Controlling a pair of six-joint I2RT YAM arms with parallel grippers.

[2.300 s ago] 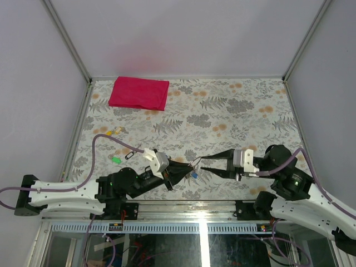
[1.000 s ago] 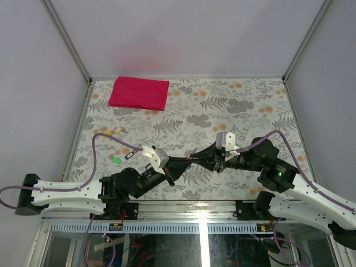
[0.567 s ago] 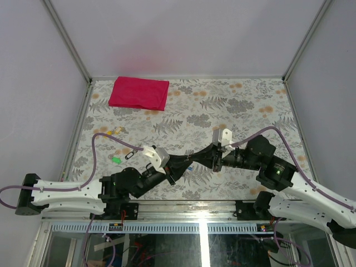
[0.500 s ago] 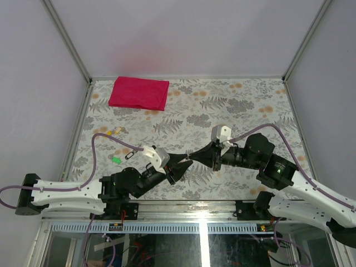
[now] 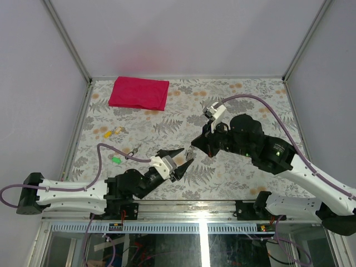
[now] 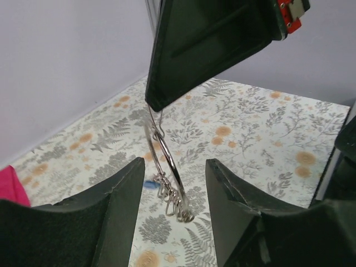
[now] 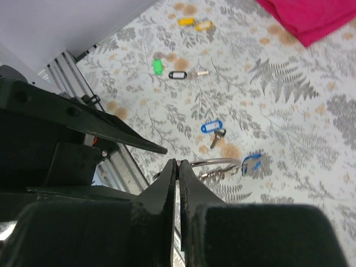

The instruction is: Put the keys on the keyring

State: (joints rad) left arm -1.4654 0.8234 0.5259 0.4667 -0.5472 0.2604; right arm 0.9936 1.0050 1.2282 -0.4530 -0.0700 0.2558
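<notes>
Keyring of silver wire [image 7: 217, 163] pinched by right hand [image 7: 178, 165]; left hand [image 6: 175, 164] spread. One blue-headed key [image 7: 251, 162] seemingly threaded, other key [image 7: 212, 127] loose on surface [image 7: 289, 111].

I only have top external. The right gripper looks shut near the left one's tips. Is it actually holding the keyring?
Observer: Yes. In the left wrist view the right gripper pinches the top of the keyring, which hangs free beneath it.
Operator: Left gripper touching it?
Observer: No contact visible. The left gripper has its jaws open, and the ring hangs just ahead of its tips.
Operator: Any keys on it?
Observer: The right wrist view shows one blue key head at the ring's far end, but I cannot tell if it is threaded. The second blue key sits apart from the ring.
</notes>
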